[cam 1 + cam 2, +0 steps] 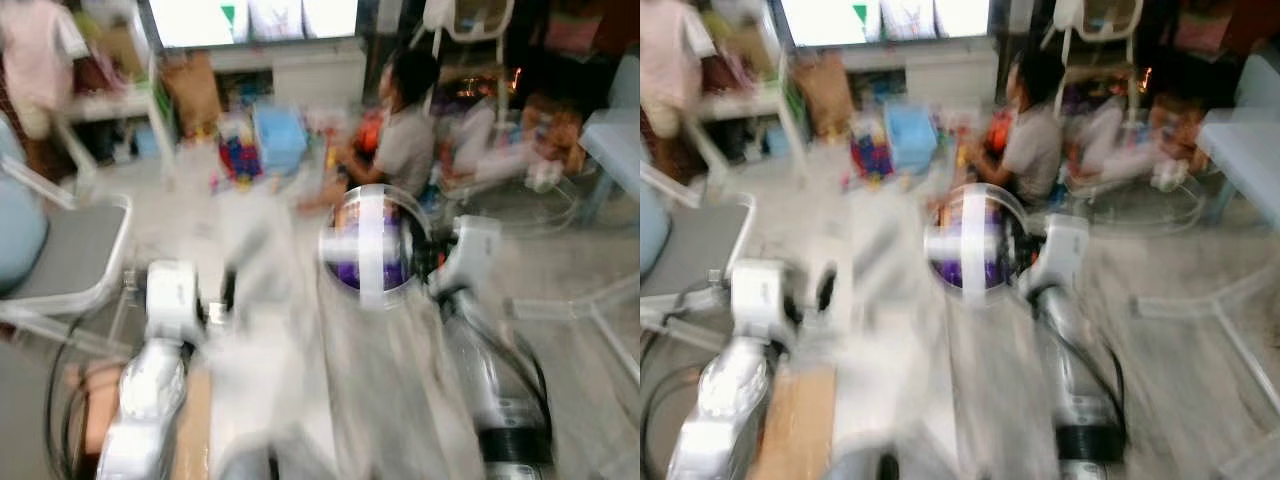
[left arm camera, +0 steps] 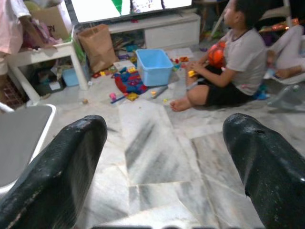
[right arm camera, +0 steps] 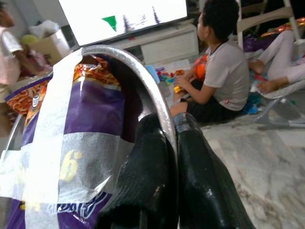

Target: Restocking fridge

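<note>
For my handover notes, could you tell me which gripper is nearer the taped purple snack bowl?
Right. The right gripper pinches the bowl at its rim; the left gripper is open, apart from it.

Floor: pale marble tiles (image 2: pixel 157 152), grey veining. Far wall: bright screen (image 2: pixel 128 8) above a low white cabinet (image 2: pixel 164 29). A brown paper bag (image 2: pixel 99 45) stands near a white table leg (image 2: pixel 78 67). Blue bin (image 2: pixel 153 66) sits among scattered toys (image 2: pixel 127 83). A person (image 2: pixel 228 67) sits on the floor. Grey chair seat (image 2: pixel 21 138) to the robot's left.
</note>
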Available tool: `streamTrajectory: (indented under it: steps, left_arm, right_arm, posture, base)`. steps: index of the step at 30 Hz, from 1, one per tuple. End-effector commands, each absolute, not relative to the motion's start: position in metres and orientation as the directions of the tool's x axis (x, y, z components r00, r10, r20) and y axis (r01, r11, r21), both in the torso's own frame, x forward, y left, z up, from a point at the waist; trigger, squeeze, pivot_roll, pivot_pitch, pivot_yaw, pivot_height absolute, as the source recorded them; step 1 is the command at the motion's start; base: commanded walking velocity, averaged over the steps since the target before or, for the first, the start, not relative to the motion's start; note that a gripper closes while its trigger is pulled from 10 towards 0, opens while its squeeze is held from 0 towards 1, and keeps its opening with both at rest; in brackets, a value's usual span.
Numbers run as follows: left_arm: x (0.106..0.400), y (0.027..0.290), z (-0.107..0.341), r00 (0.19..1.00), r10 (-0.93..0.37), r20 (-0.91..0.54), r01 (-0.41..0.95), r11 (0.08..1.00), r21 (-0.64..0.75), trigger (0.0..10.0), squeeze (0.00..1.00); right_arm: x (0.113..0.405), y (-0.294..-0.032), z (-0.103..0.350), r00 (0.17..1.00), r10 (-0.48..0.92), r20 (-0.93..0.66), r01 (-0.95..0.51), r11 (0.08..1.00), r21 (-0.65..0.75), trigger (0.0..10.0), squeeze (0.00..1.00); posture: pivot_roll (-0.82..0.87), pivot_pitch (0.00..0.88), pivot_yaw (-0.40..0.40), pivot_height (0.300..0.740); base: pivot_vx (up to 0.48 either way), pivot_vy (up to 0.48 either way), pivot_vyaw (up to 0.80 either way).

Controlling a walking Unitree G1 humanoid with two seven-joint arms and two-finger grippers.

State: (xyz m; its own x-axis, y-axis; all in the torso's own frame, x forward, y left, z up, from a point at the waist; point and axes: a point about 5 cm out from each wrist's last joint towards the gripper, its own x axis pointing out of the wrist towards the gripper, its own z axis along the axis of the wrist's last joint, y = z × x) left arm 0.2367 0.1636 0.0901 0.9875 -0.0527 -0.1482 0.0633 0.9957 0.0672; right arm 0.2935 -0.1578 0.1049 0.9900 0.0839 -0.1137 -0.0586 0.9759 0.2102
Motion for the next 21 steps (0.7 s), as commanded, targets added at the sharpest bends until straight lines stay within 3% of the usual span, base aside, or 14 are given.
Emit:
streamTrajectory:
  steps: [1, 10, 21]
  left_arm:
    - [0.238, 0.169, 0.099, 0.992, -0.033, -0.12, 0.045, 0.994, 0.095, 10.0, 0.0]
    - [0.248, 0.173, 0.108, 0.996, -0.037, -0.085, 0.047, 0.992, 0.116, 10.0, 0.0]
    - [0.243, 0.17, 0.096, 0.991, -0.033, -0.128, 0.044, 0.995, 0.089, 10.0, 0.0]
  right_arm:
    - [0.295, -0.16, 0.109, 0.993, 0.081, -0.084, -0.062, 0.978, 0.201, 10.0, 0.0]
    - [0.298, -0.165, 0.109, 0.995, 0.06, -0.079, -0.046, 0.984, 0.174, 10.0, 0.0]
    - [0.286, -0.176, 0.096, 0.992, 0.029, -0.123, -0.007, 0.985, 0.174, 10.0, 0.0]
  posture:
    - [0.11, 0.0, -0.007, 0.74]
    - [0.08, 0.0, 0.003, 0.74]
    - [0.06, 0.0, -0.016, 0.74]
  base:
    - [-0.322, 0.0, 0.44]
    - [-0.318, 0.0, 0.8]
    - [0.0, 0.0, 0.0]
